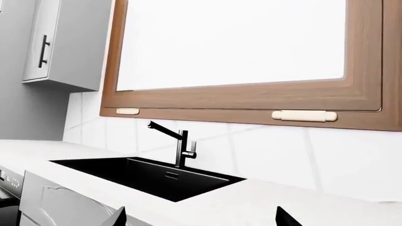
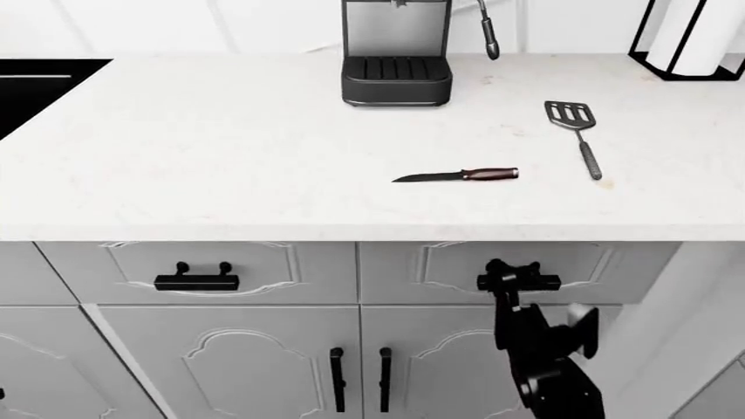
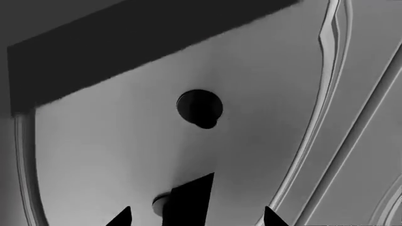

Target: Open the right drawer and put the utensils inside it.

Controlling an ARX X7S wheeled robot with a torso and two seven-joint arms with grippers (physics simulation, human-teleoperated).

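step in hand is opening the right drawer [image 2: 512, 271]: it sits shut, flush under the bench [image 2: 233, 166] edge, and the right pincer [image 2: 507, 272] is up at its black bar handle [image 2: 538, 281]. from the head view the pincer looks to be on or right at the handle's left end, but whether its fingers are clamped on the bar or just beside it can't be told. the right wrist view adds a close look at the drawer front, a round knob [image 3: 199, 107] and dark finger tips [image 3: 188, 202] at the frame edge, with the bar lying between the two tips, though the grip is still unclear. next move likely calls for a firm hold on the bar and a straight pull outward. the utensils are untouched on the bench above the drawer: knife [image 2: 460, 175] near the front, spatula [image 2: 577, 131] beside it, further back and well apart. left pincer is out of the head view; the left wrist view shows only its two tips [image 1: 285, 217] spread apart, holding nothing, plus a black sink [image 1: 148, 174] and faucet [image 1: 179, 143] the head view barely catches.
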